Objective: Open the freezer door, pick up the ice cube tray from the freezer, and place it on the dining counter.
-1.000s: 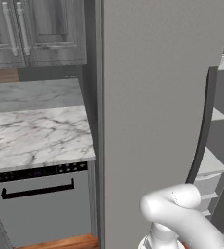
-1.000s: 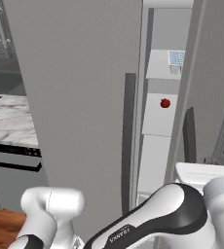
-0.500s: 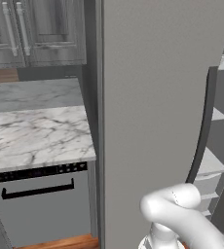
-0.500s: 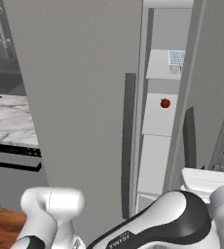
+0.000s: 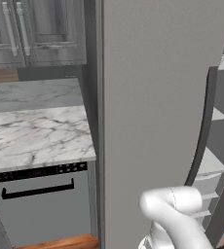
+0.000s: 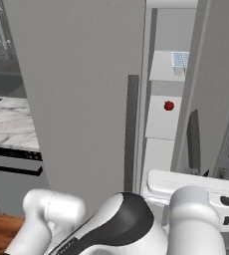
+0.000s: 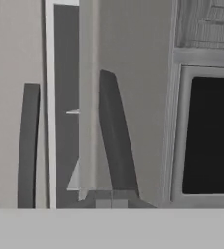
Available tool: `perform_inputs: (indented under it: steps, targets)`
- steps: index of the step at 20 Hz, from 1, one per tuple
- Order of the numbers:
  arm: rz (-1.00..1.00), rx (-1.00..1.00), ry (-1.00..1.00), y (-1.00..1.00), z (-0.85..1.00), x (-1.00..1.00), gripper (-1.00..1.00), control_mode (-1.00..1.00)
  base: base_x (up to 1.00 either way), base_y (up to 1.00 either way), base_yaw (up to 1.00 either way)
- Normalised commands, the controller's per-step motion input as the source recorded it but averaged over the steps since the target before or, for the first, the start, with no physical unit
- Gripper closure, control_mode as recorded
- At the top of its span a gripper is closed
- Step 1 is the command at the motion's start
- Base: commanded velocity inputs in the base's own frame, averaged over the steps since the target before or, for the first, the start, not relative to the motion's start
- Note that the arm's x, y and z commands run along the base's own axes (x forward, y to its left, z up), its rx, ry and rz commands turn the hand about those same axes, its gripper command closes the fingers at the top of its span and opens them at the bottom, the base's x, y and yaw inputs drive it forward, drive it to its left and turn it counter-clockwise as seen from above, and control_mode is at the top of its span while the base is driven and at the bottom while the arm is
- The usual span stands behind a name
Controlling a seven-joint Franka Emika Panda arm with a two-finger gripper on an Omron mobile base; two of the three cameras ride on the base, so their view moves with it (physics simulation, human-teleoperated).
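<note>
Far left, left base view: grey panelled cabinets (image 5: 41,31) above a marble countertop (image 5: 36,138), with a dishwasher (image 5: 38,206) and its black handle below. None of these belong to the task.

Centre: door (image 5: 153,112), tall, flat, matte grey, with a long dark handle (image 5: 201,131) along its right edge. In the right base view the same door (image 6: 81,99) stands shut, its handle (image 6: 132,129) near the free edge. Step one, judged done or close to done: the compartment behind the second door is exposed through the gap.

Right of the door: white shelves (image 5: 209,163) stepping down inside the compartment. In the right base view, a shelf inside carries a small red item (image 6: 169,105), kind not clear.

Tray (image 6: 179,61): pale blue and white grid, resting on an upper shelf inside the compartment, right of the door edge, well above and beyond the arm. Untouched; pickup not yet done.

Far right, right base view: a second grey door (image 6: 216,79) with a dark handle (image 6: 193,142).

Claw: jaws fully closed, gripping nothing. The hand view faces the door edge, both dark handles and a dark-panelled appliance (image 7: 211,136) at right; no tray is between the jaws.

Remaining, as judged: widen the door if clearance is short, raise the arm to the upper shelf, open the jaws, take the tray, carry it to the dining counter.
</note>
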Motion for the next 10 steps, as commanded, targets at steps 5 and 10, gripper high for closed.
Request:
perform_inputs:
  steps: [5, 10]
  targets:
    - [-0.12, -0.01, 0.00, 0.98, 0.02, 0.02, 1.00, -1.00, 0.00, 0.00, 0.00]
    - [-0.17, 0.00, -0.01, 0.62, 0.05, 0.12, 1.00, -1.00, 0.00, 0.00, 0.00]
